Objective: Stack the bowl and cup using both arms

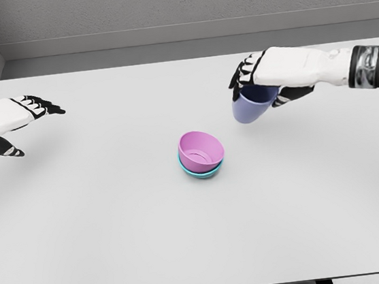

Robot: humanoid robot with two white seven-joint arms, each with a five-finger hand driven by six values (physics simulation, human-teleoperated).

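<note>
Pink bowl [201, 151] nested in teal bowl [202, 171], below-left of right hand [259, 79] gripping blue cup [252, 105].

Left hand [10, 121] at nine o'clock, fingers spread, palm down, holding nothing. Right hand [264, 78] at two o'clock, arm reaching leftward, fingers curled in a grasp.

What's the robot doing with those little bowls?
It is stacking dishes. The right hand is holding a blue-purple cup up in the air, off to the right of the stack and a bit behind it. In the middle of the white table a pink bowl already sits tilted inside a teal bowl. The left hand is open at the left side and holds nothing. The cup is not on the stack yet.
</note>
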